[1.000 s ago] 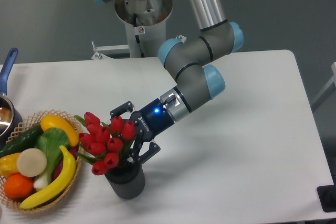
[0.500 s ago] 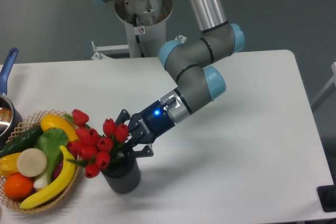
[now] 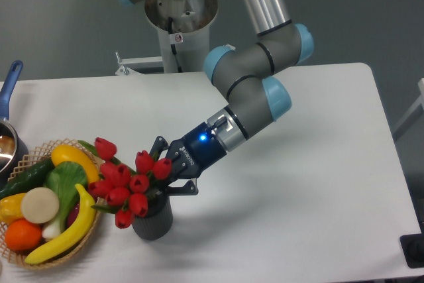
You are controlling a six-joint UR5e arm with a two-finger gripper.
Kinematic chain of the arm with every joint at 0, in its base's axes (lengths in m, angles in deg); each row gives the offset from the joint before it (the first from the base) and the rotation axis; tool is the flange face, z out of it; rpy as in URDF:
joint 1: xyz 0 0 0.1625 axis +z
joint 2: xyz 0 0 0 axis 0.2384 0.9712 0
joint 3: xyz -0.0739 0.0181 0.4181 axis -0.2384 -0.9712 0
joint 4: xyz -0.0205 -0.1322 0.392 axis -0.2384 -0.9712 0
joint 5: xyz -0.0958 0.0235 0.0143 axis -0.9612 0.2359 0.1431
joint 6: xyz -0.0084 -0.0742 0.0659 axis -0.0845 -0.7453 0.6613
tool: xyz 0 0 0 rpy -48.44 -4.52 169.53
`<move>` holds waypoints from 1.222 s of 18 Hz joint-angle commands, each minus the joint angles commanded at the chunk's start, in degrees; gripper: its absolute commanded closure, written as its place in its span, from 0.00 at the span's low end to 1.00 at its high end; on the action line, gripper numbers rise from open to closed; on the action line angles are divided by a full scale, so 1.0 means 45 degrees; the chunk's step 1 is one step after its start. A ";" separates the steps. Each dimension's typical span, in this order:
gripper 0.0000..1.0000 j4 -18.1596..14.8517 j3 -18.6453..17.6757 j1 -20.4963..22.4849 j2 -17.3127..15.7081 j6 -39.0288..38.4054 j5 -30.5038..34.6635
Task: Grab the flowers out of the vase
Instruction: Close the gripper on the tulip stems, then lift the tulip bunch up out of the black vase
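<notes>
Grip's made: the gripper (image 3: 161,175) is clamped on the tulip bunch (image 3: 126,180), stems not yet out of the ribbed vase (image 3: 152,219) just below.

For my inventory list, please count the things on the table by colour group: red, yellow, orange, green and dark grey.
Red: 1, the flowers
Yellow: 3, banana, pepper, a piece at the basket's left rim
Orange: 1, orange
Green: 2, cucumber, leafy vegetable
Dark grey: 1, the vase
Total: 8

red flowers (image 3: 126,180), dark grey ribbed vase (image 3: 152,222), white table (image 3: 298,164)
</notes>
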 joint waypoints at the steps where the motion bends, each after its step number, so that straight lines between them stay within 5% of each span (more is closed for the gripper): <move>1: 0.79 0.0000 0.0019 0.0000 -0.0117 -0.0214 -0.0039; 8: 0.79 0.0000 0.1639 0.0000 -0.0158 -0.2909 -0.0585; 22: 0.79 0.0000 0.2225 0.0195 -0.0275 -0.4550 -0.1191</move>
